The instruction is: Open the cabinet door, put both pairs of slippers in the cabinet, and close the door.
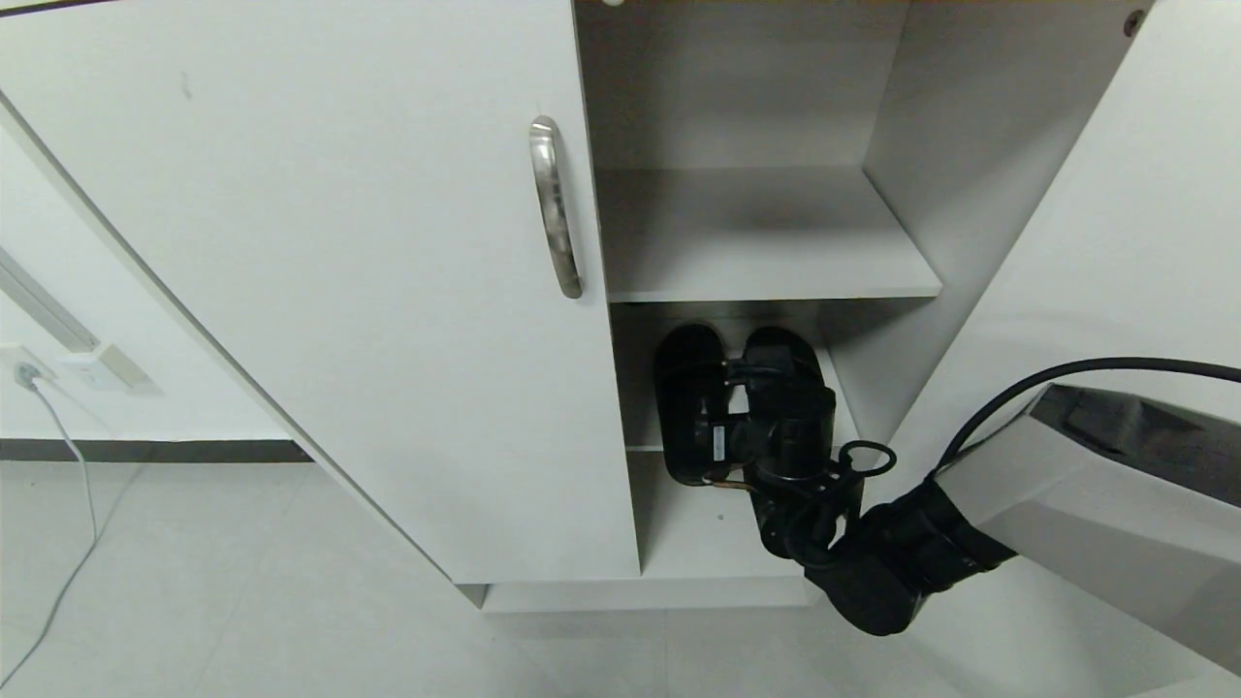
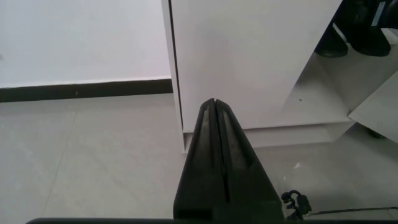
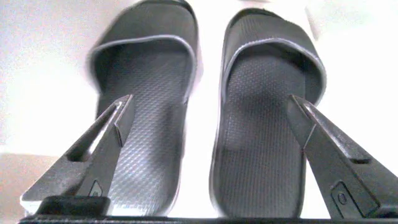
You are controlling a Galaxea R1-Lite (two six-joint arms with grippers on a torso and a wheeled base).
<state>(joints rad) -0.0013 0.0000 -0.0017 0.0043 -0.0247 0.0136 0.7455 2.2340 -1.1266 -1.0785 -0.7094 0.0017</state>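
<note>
White laminate cabinet [image 1: 756, 233], seen from the front and from above. Its flat white left door [image 1: 339, 271] is sitting shut and is carrying a curved brushed-metal handle [image 1: 555, 206] near its inner edge. The matching right door [image 1: 1115, 252] is standing swung wide open, exposing the right compartment and its bare middle shelf.

The pair of black moulded slide slippers [image 1: 690, 388] is lying inside that compartment, on the lower level under the middle shelf. The two are resting side by side, soles down, toes pointing towards the back panel and heels facing the opening. Their textured footbeds and broad straps are showing in the right wrist view.

The right gripper [image 3: 211, 99] is reaching into the compartment, past the heels. Its two black tapered fingers [image 3: 106, 137] are standing spread wide and released, grasping nothing, each one lining up over a different slipper. Whether they are touching the slippers cannot be told. A black cable [image 1: 1066, 373] is arching over the right arm.

The left gripper [image 2: 214, 109] is hanging low over the pale tiled floor [image 2: 93, 155], facing the foot of the shut door and well apart from the slippers. Its fingers are pressing flat together, clenched on nothing.

A dark skirting strip [image 2: 81, 91] is running along the white wall beside the cabinet. A grey cord [image 1: 73, 465] is trailing from a white wall socket [image 1: 24, 371] down to the floor.
</note>
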